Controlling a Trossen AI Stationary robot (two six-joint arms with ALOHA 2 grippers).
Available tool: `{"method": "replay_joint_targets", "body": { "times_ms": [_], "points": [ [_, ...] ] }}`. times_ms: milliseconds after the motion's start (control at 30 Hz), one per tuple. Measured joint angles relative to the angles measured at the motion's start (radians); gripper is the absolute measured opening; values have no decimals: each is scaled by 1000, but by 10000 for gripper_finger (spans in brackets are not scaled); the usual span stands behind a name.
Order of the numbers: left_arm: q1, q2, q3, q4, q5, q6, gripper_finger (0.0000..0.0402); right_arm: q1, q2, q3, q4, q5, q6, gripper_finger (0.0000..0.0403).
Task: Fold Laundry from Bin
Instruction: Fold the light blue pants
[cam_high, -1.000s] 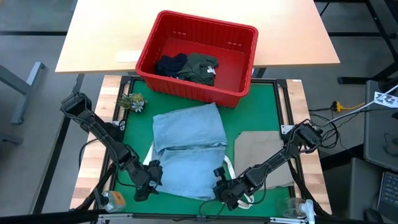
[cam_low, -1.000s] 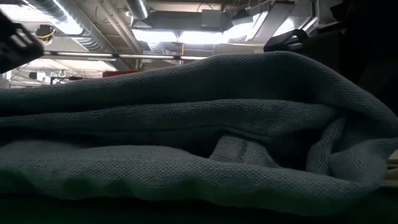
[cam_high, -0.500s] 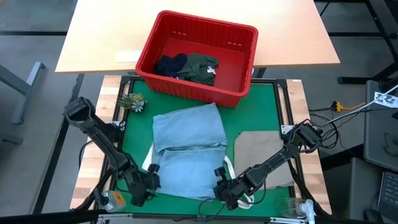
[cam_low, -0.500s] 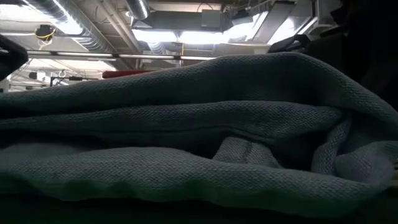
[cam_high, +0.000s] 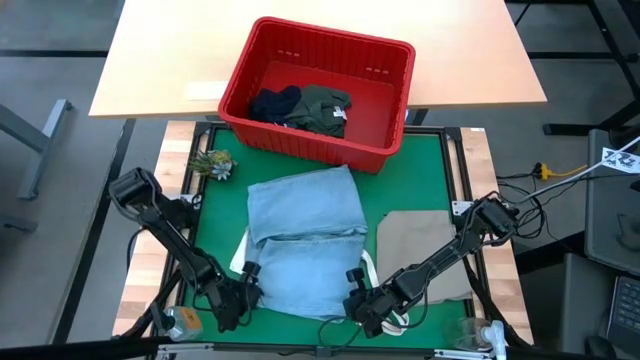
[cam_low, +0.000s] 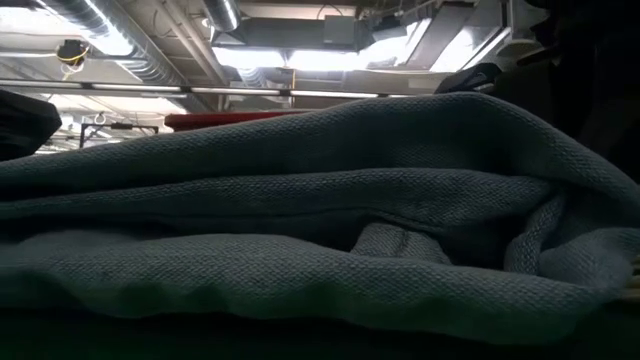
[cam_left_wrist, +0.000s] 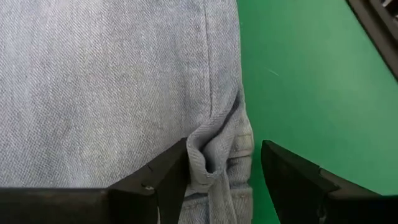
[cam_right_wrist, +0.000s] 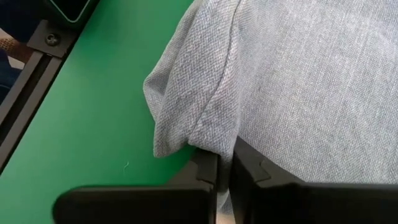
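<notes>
Right gripper pinches the jeans near corner; left gripper spread astride the other corner. Lifting now risks a lopsided fold.

One red bin stood at the head of the green mat, and two garments lay inside it: one dark navy piece and one dark olive shirt. On the mat there was one pair of light blue jeans and one beige cloth. Two dark arms reached in, with one gripper each, the left gripper and the right gripper. One small green plant-like item lay on the mat's edge.
</notes>
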Motion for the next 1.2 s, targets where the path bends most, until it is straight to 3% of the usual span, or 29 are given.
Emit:
{"method": "replay_joint_targets", "body": {
  "times_ms": [233,567,733,1000,1200],
  "points": [
    [-1,36,2,-2,-17,-3,176,0,0,0,-1,0,0,14],
    [-18,16,91,-48,3,-39,32,2,0,16,-9,-15,-2,14],
    [-33,16,165,-120,10,-41,32,2,0,91,-40,-43,-13,14],
    [-57,14,346,-319,-19,-44,36,2,0,280,-309,-41,-15,14],
    [-65,13,468,-496,-48,-173,35,2,0,414,-493,6,-20,14]
  ]
}}
